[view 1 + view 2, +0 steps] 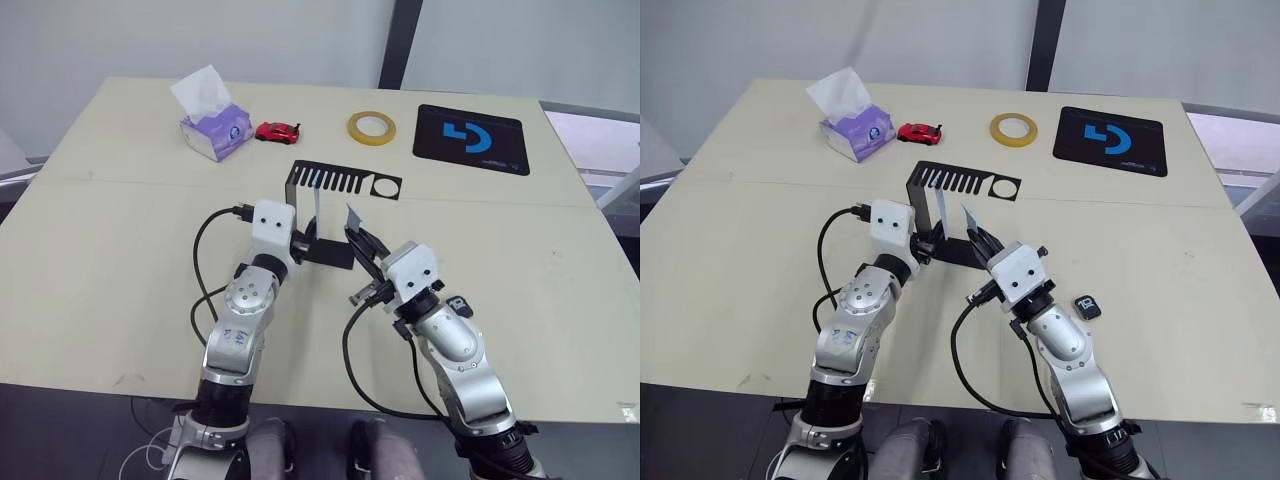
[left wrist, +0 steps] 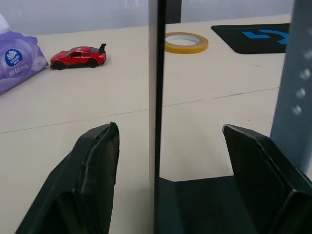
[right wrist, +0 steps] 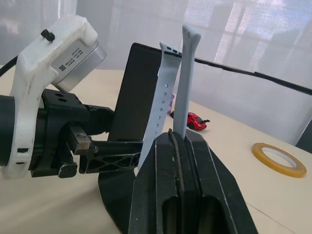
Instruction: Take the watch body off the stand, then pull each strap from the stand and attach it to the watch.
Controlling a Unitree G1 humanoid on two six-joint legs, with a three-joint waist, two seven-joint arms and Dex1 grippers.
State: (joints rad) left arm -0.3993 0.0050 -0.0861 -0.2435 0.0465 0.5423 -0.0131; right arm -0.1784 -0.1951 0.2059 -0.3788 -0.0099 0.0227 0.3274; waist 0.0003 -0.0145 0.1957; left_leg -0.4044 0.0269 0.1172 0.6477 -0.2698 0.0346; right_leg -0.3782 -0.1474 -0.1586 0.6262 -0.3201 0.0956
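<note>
The black stand (image 1: pixel 345 182) stands mid-table, its slotted top plate facing me. One pale blue-grey strap (image 1: pixel 316 208) hangs down from it beside the upright. My right gripper (image 1: pixel 358 240) is shut on the other strap (image 3: pixel 188 73), which rises tilted from between its fingers (image 3: pixel 168 146), close to the stand. My left gripper (image 1: pixel 312 245) is open low at the stand, its fingers (image 2: pixel 95 161) either side of the upright's thin edge (image 2: pixel 158 97) without touching it. The watch body (image 1: pixel 1087 306) lies flat on the table to the right of my right wrist.
Along the far edge sit a purple tissue pack (image 1: pixel 215 125), a red toy car (image 1: pixel 278 131), a yellow tape roll (image 1: pixel 371 127) and a black mouse pad (image 1: pixel 470 138) with a blue logo.
</note>
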